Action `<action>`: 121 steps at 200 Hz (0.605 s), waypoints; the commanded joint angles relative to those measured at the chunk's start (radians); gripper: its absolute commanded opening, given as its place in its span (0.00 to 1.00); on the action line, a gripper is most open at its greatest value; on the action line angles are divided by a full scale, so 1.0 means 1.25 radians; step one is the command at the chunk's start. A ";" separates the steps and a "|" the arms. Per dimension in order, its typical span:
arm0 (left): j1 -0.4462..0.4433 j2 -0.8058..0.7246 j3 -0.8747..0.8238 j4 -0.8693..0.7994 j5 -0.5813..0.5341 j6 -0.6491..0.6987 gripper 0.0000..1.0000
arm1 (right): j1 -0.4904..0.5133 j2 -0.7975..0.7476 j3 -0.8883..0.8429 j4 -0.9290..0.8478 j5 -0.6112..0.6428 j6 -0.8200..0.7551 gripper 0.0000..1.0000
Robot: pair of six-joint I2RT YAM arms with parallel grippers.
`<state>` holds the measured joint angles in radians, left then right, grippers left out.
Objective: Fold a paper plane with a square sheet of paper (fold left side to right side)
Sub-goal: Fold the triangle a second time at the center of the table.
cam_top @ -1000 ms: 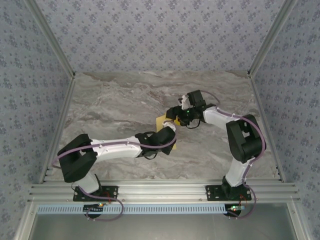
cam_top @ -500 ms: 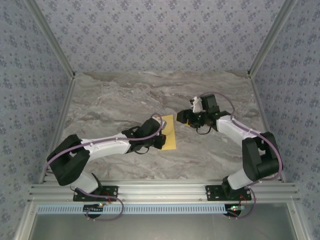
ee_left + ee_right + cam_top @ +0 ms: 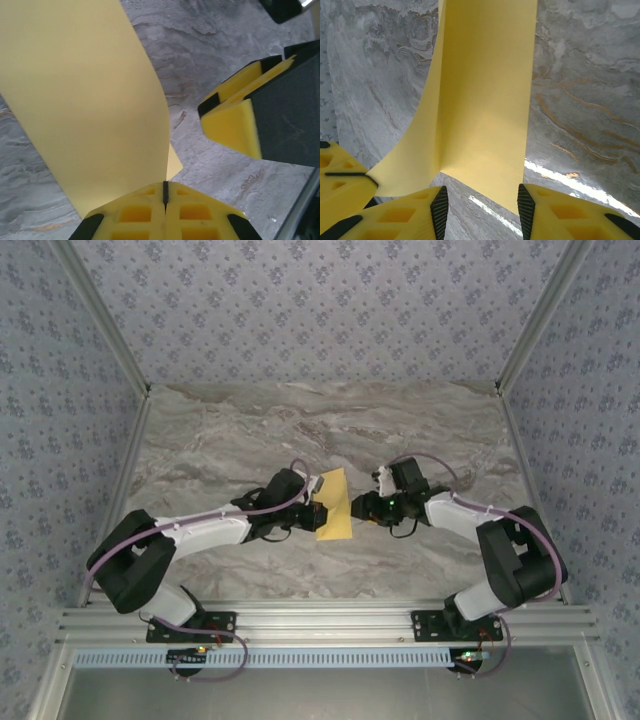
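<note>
On marble desk (image 3: 200,430), square sheet of paper (image 3: 336,502) sits just right of left claw (image 3: 316,512) & just left of right claw (image 3: 364,508). Left claw clamped on its raised, curling edge. Right claw apart, opposite edge just left of its jaws, ungripped. Est: first fold begun, no crease pressed; all later plane folds pending.

Showing thin, smooth, matt yellow paper (image 3: 485,100). Gleaming in patches across a polished grey stone-look table (image 3: 580,100). Pairing matt, moulded yellow plastic fingers (image 3: 570,215) with black edging. Glinting dully along brushed metal rails (image 3: 330,623).
</note>
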<state>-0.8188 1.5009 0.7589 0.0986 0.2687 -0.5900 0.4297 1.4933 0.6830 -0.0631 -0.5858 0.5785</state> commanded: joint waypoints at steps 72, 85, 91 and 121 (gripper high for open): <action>0.019 -0.009 0.007 -0.058 -0.026 0.015 0.00 | 0.047 0.083 0.029 -0.024 0.065 0.015 0.34; 0.027 -0.009 0.001 -0.058 -0.026 0.017 0.00 | 0.052 0.093 0.036 -0.042 0.075 0.010 0.34; 0.030 -0.008 -0.001 -0.059 -0.026 0.019 0.00 | 0.055 0.099 0.039 -0.050 0.078 0.007 0.34; 0.050 -0.002 -0.007 -0.056 -0.019 0.025 0.00 | 0.062 0.118 0.051 -0.074 0.091 0.001 0.34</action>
<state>-0.7761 1.5009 0.7582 0.0448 0.2466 -0.5842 0.4969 1.6157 0.7166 -0.0975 -0.5060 0.5900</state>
